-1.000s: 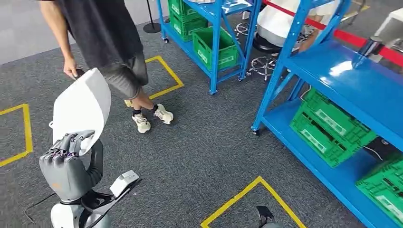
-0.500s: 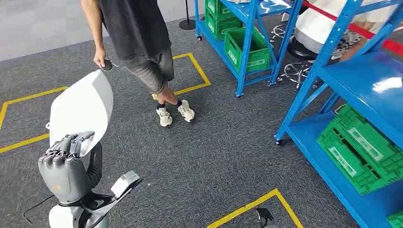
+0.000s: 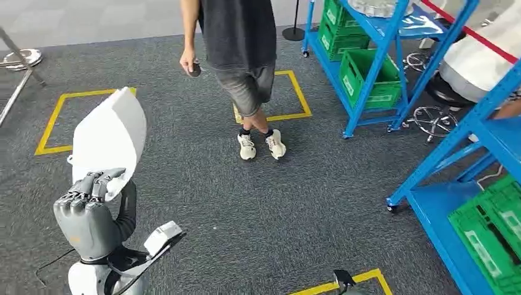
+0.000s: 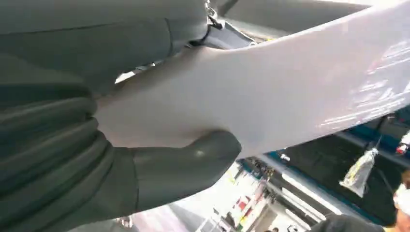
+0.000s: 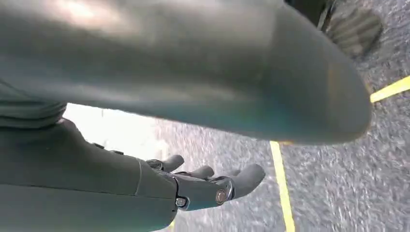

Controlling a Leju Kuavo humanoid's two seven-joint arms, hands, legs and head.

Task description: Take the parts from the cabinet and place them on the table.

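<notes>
My left hand [image 3: 91, 212] is raised at the lower left of the head view and grips a large curved white panel part [image 3: 109, 139] that stands up above it. In the left wrist view the thumb [image 4: 186, 162] presses against the white part [image 4: 270, 92]. My right hand [image 5: 193, 186] hangs low over the grey carpet with its fingers loosely extended and nothing in them. Blue shelving racks [image 3: 476, 123] with green crates [image 3: 491, 233] stand to the right.
A person [image 3: 242, 55] in dark clothes and white shoes stands ahead at centre, holding a small dark object. A second blue rack [image 3: 368, 67] holds green crates at the back. Yellow tape squares [image 3: 58, 117] mark the grey carpet. A metal stand base [image 3: 21, 58] is far left.
The whole view has swung leftwards, so the racks and the person slide to the right in the picture. My left hand keeps the white part in the same hold.
</notes>
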